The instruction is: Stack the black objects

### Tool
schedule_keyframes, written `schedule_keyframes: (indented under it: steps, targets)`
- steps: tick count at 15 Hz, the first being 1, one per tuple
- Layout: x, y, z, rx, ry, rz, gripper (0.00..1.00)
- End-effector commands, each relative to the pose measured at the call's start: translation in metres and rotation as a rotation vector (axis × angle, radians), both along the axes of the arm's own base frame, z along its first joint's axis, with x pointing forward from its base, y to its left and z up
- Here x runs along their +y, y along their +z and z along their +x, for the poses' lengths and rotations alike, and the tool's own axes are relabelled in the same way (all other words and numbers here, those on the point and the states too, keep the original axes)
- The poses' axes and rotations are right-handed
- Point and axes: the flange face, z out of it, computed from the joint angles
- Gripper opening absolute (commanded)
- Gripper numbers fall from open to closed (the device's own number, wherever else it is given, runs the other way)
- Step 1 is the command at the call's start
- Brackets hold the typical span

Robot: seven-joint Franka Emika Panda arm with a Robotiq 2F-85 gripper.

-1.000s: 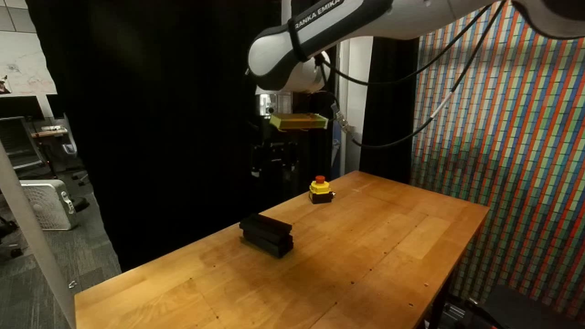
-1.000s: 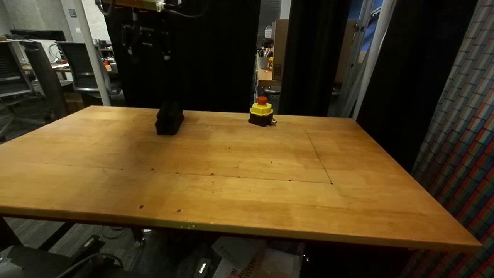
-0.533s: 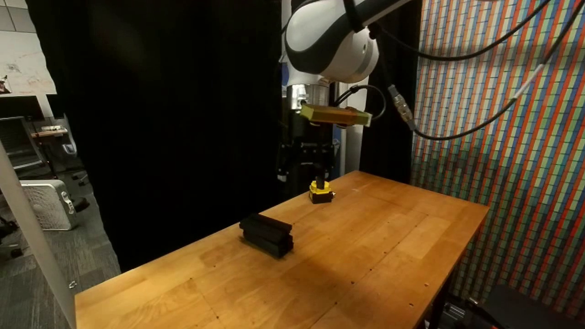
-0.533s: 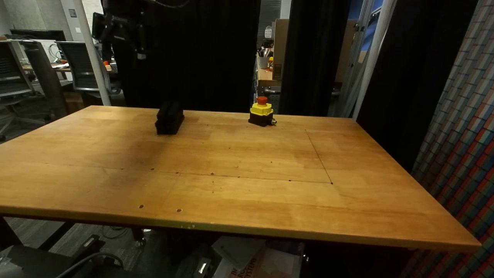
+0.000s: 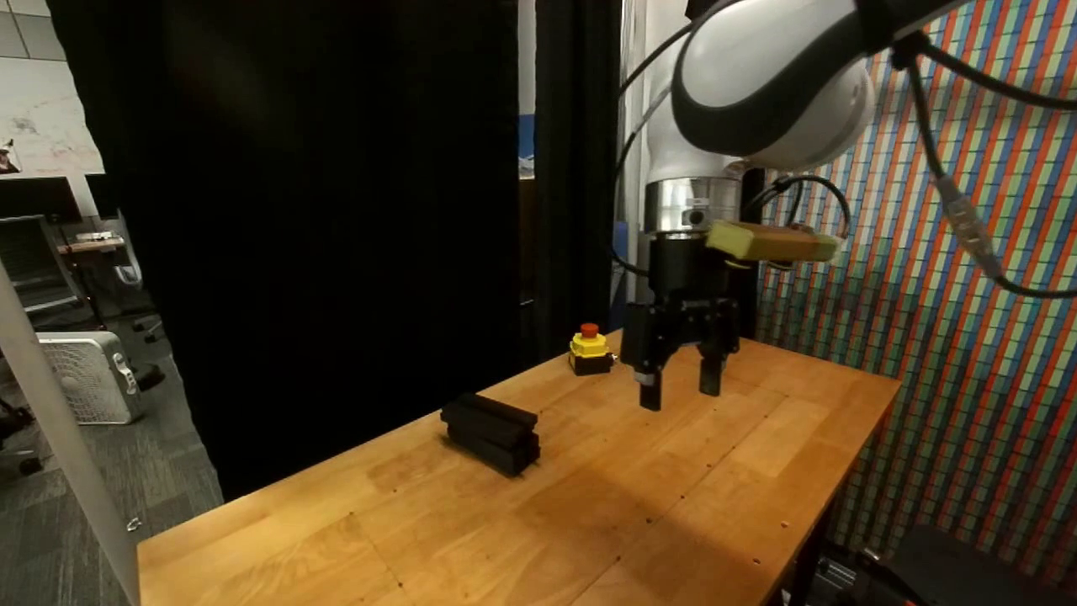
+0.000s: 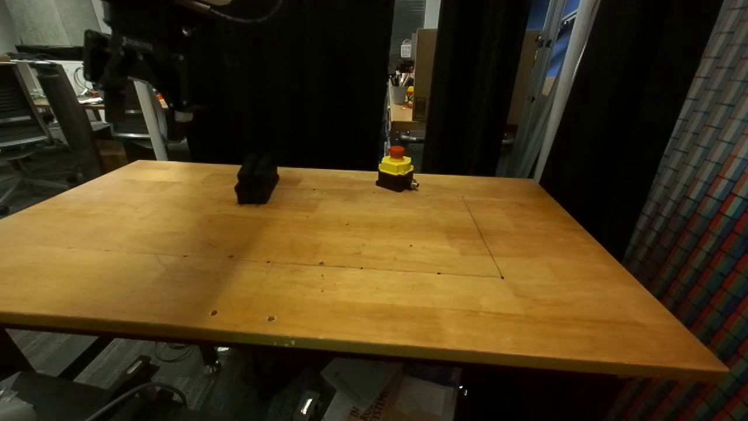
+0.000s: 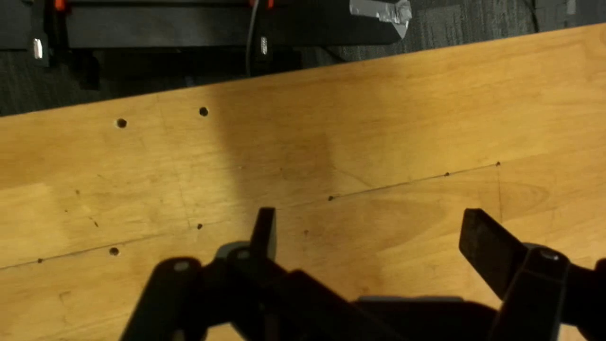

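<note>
We saw empty, slim black fingers spread wide above the brown wooden desk, well apart from stacked matte-black rectangular bars.

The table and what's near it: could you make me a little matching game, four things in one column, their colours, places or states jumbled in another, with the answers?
Things
1. Bars
2. Button
3. Gripper
4. Fan

Descriptions
A. Yellow, with a red top and black base
B. White, on the floor
C. Black, stacked on the table
D. Open, in the air above the table

Right pairs: 1-C, 2-A, 3-D, 4-B
</note>
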Motion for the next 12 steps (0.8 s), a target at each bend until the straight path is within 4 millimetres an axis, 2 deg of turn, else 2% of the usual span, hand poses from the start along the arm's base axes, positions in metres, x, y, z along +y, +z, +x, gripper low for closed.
schedule_keyframes:
  steps: [1,4,12]
  targets:
    - [-0.007,-0.001,-0.012,-0.006,0.001,0.002,1.00]
    - [-0.016,0.001,-0.030,-0.028,-0.002,0.005,1.00]
    - [-0.018,0.000,-0.031,-0.028,-0.002,0.009,1.00]
